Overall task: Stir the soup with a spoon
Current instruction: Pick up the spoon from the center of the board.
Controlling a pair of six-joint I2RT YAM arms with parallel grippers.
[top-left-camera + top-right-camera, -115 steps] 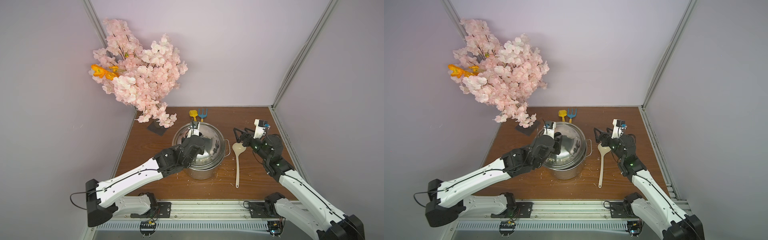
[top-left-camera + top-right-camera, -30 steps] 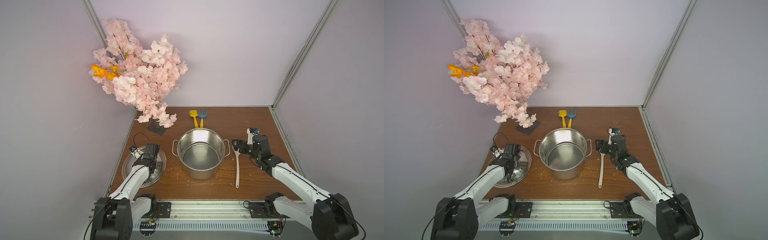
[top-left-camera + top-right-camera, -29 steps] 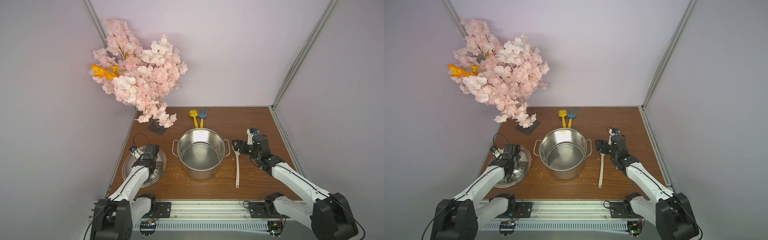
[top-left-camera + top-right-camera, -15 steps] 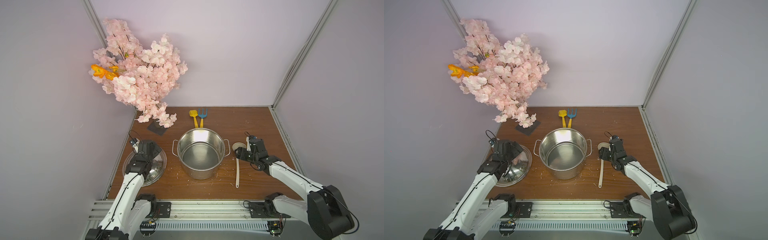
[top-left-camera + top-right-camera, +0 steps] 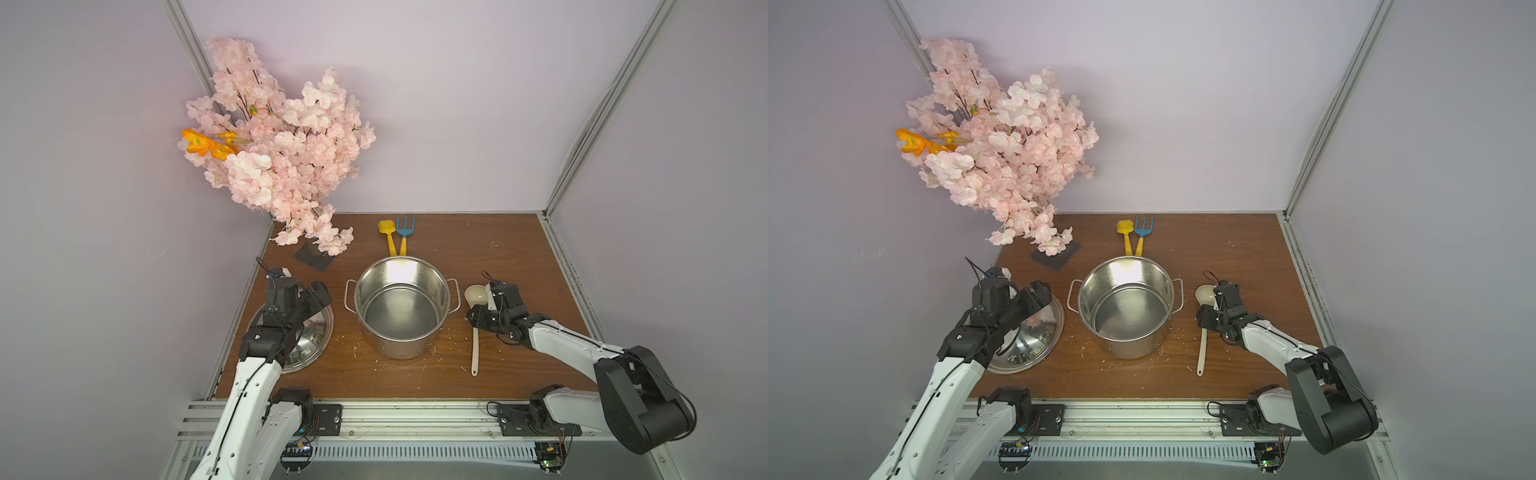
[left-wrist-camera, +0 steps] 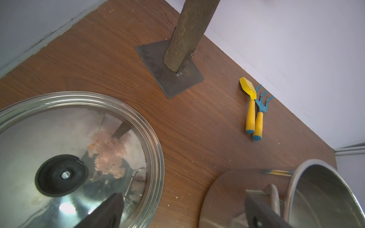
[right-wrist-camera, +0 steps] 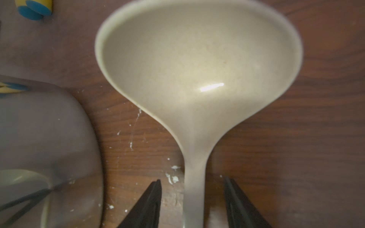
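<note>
The steel pot stands mid-table; its inside is bare and shiny, and no soup shows. Right of it lies the spoon, a cream ladle with its bowl up and its handle running toward the front edge. My right gripper is low over the spoon's neck. Its jaws straddle the handle with a gap on each side, so it is open. My left gripper hangs open and empty above the table between the lid and the pot.
The steel lid with a black knob lies flat at the left. A pink blossom tree on a metal base plate stands at the back left. A yellow toy shovel and a blue rake lie behind the pot.
The lid went from over the pot to the table at left; my left gripper let go and rose. My right gripper dropped onto the spoon's neck, jaws narrowing.
</note>
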